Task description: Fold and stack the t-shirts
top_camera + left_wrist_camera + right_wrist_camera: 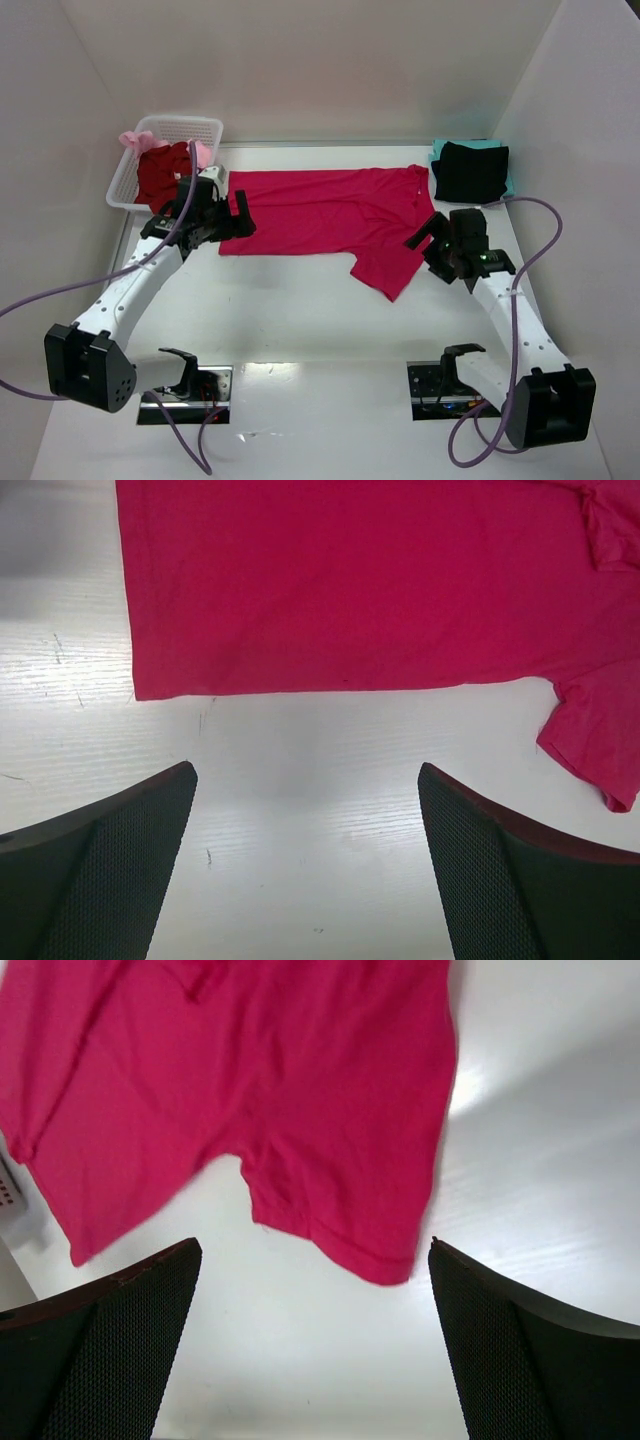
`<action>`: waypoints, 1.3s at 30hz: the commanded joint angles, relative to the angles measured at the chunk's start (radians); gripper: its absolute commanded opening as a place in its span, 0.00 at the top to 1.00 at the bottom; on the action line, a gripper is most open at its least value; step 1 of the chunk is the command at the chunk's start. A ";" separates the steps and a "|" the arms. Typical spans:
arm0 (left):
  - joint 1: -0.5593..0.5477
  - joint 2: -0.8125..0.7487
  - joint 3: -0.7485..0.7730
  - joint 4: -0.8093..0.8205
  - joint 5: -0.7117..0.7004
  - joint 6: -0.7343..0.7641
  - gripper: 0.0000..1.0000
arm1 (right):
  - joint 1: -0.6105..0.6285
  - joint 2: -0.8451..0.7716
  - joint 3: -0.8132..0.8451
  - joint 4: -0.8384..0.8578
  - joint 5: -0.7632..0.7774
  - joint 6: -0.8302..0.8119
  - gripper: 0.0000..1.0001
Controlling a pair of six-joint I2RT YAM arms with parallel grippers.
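The crimson t-shirt [330, 215] lies partly folded across the far half of the worktop [300, 330], apparently ready for further folding, with the left tool [238, 216] and right tool [424, 240] hovering released and empty at its two ends.

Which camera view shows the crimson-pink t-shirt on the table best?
The top external view: the whole crimson-pink t-shirt lies partly folded, one sleeve sticking out. The left wrist view shows only a hem corner and part of a sleeve; the right wrist view shows only a sleeve and part of the body.
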 commanded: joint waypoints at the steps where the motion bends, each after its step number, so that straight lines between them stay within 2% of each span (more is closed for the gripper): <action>1: -0.003 -0.018 -0.018 -0.003 -0.014 -0.037 0.01 | 0.035 -0.011 -0.040 -0.024 0.002 0.104 0.00; 13: -0.003 0.079 -0.018 0.017 -0.063 -0.077 0.01 | 0.102 0.168 -0.049 -0.037 0.082 0.113 0.00; 17: -0.003 0.116 -0.007 0.017 -0.072 -0.088 0.01 | 0.122 0.243 -0.040 -0.037 0.103 0.113 0.04; 23: -0.003 0.166 0.013 0.017 -0.086 -0.088 0.01 | 0.131 0.277 -0.049 -0.027 0.123 0.113 0.16; 25: -0.003 0.180 0.013 0.026 -0.097 -0.088 0.01 | 0.131 0.288 -0.049 -0.017 0.135 0.113 0.23; 29: -0.003 0.220 0.013 0.026 -0.109 -0.097 0.01 | 0.140 0.316 -0.058 0.015 0.135 0.113 0.28; 39: 0.054 0.304 0.024 -0.005 -0.180 -0.126 0.01 | 0.150 0.339 -0.077 0.074 0.126 0.122 0.30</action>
